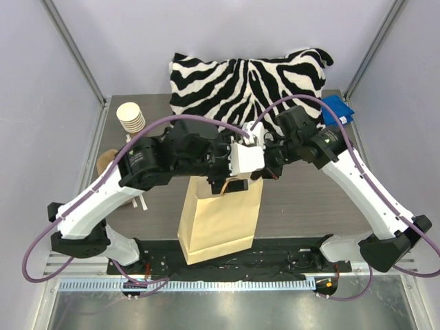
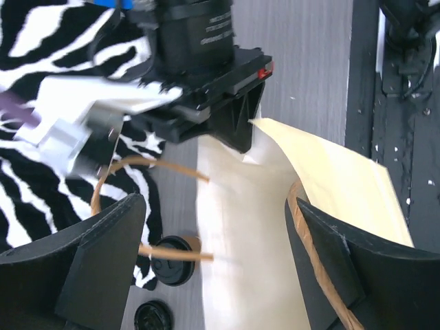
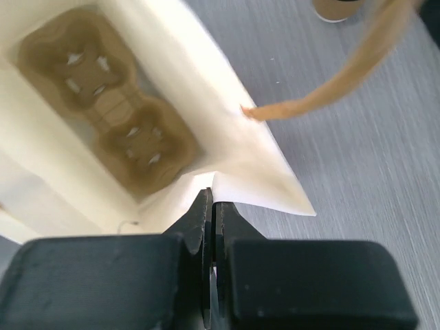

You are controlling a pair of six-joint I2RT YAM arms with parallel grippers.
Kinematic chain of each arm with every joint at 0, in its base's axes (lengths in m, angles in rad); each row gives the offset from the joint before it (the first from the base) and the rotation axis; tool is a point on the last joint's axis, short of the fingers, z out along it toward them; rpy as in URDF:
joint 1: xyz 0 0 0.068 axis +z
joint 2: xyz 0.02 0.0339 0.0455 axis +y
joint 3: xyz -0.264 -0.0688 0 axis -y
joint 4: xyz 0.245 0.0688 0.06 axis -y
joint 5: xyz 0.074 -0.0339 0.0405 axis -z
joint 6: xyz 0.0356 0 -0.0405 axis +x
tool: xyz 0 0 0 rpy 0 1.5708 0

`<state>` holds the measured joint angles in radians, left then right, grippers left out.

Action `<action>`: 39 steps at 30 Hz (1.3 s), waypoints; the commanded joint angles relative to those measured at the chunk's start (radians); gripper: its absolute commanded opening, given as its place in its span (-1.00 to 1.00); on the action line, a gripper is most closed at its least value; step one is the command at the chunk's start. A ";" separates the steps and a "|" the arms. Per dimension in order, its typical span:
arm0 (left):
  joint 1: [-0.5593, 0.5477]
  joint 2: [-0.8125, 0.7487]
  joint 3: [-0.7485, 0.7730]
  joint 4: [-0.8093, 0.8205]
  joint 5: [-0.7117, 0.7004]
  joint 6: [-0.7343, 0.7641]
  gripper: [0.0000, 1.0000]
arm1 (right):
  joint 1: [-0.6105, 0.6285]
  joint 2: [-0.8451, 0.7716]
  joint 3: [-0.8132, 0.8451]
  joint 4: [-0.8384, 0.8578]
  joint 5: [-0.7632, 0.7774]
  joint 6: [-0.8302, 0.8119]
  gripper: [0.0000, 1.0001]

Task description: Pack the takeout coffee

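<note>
The takeout coffee (image 2: 172, 260), a small brown cup under a black lid, stands on the table between the zebra cushion and the paper bag (image 1: 220, 220); in the top view the arms hide it. My left gripper (image 2: 213, 268) hangs wide open over the bag's mouth, one finger (image 2: 89, 261) by a twine handle and the other finger (image 2: 344, 275) against the bag's rim and twine handle. Nothing is between the jaws but the bag's pale wall and twine. My right gripper (image 3: 212, 199) is shut on the bag's rim and holds it up. A cardboard cup carrier (image 3: 113, 117) lies in the bag's bottom.
A loose black lid (image 2: 152, 317) lies near the coffee. A stack of unlidded cups (image 1: 130, 117) stands at the back left. The zebra cushion (image 1: 240, 79) fills the back of the table, with a blue object (image 1: 338, 108) at its right. Both arms crowd together above the bag's top.
</note>
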<state>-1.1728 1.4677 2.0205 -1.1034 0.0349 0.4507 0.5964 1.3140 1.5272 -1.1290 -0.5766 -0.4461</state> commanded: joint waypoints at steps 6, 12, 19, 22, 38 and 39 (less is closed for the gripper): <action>0.088 -0.084 0.031 0.073 -0.003 -0.078 0.80 | -0.076 -0.073 -0.033 0.054 0.067 0.030 -0.98; 0.088 -0.107 -0.081 0.076 0.094 -0.041 0.78 | -0.096 -0.075 -0.012 0.063 0.017 0.049 -0.98; 0.045 -0.069 -0.141 0.113 0.111 0.037 0.77 | -0.095 -0.052 0.021 0.063 -0.026 0.038 -0.98; 0.018 -0.005 -0.094 0.064 0.047 0.062 0.76 | -0.096 -0.053 0.025 0.060 -0.037 0.023 -0.98; -0.002 0.034 -0.183 0.040 -0.128 0.135 0.77 | -0.095 -0.113 0.001 0.072 -0.032 0.006 -0.98; -0.011 0.028 -0.206 0.049 -0.148 0.152 0.77 | -0.095 -0.113 -0.001 0.072 -0.032 0.001 -0.98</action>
<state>-1.1591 1.5322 1.8671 -1.0813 -0.0463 0.5304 0.5026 1.2278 1.5127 -1.0851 -0.5896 -0.4305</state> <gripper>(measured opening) 0.884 0.029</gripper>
